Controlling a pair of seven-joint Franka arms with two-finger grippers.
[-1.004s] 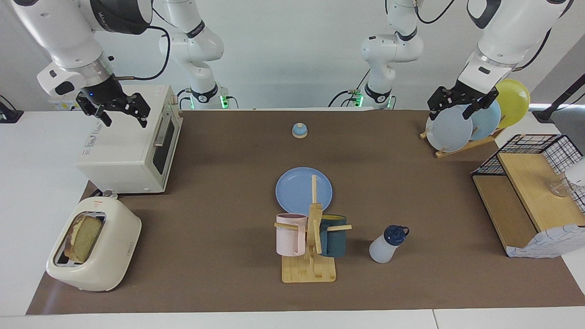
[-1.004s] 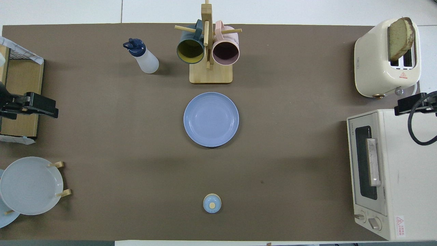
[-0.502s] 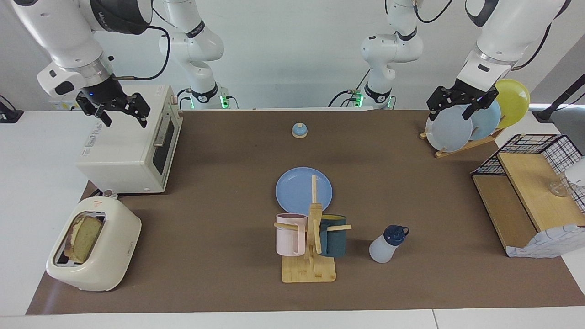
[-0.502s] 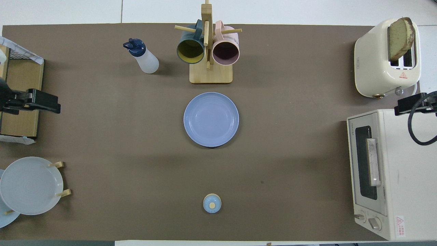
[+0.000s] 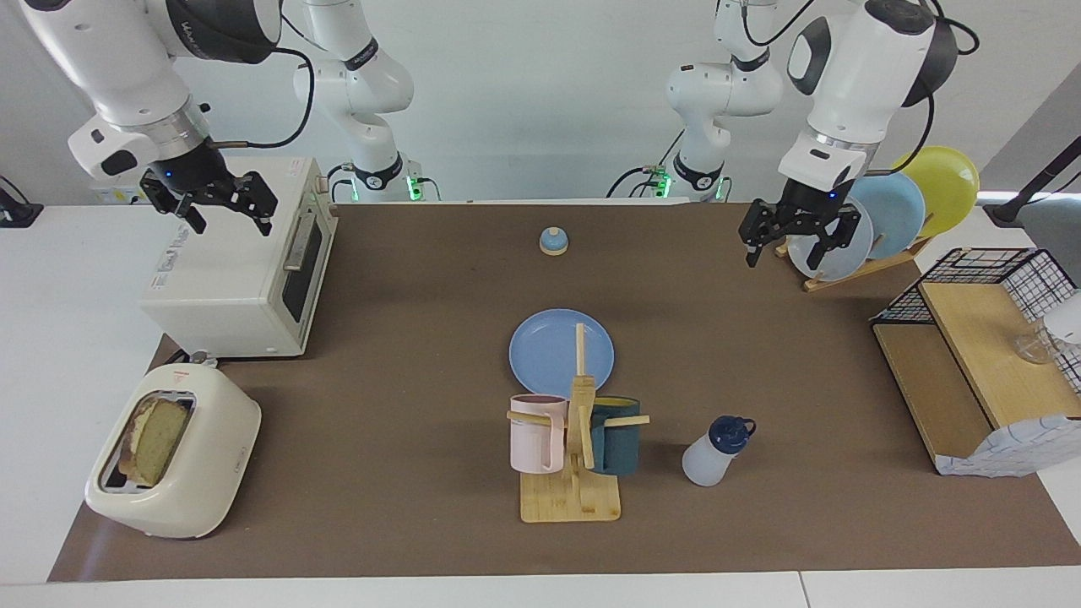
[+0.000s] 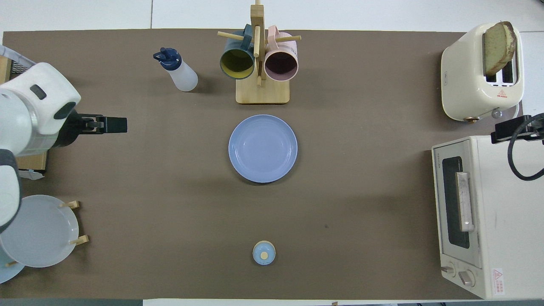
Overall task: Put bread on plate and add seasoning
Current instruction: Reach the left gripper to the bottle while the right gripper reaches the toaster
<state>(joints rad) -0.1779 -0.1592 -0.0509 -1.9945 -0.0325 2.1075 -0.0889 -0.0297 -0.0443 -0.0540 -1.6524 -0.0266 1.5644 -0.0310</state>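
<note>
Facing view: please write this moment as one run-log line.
bread: in toaster | plate: bare | seasoning: on table | left gripper: open, over mat | right gripper: open, over oven

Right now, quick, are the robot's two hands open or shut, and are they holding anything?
Left gripper: open, empty, up over the mat beside the plate rack.
Right gripper: open, empty, over the oven.

Plain white wall [image 5: 540,101] at the robots' end, evenly lit, soft shadows. White tabletop [image 5: 51,338] w/ brown mat [image 6: 170,191] over most of it. Dark stand [image 5: 1034,190] at one corner, possibly a lamp or tripod.
</note>
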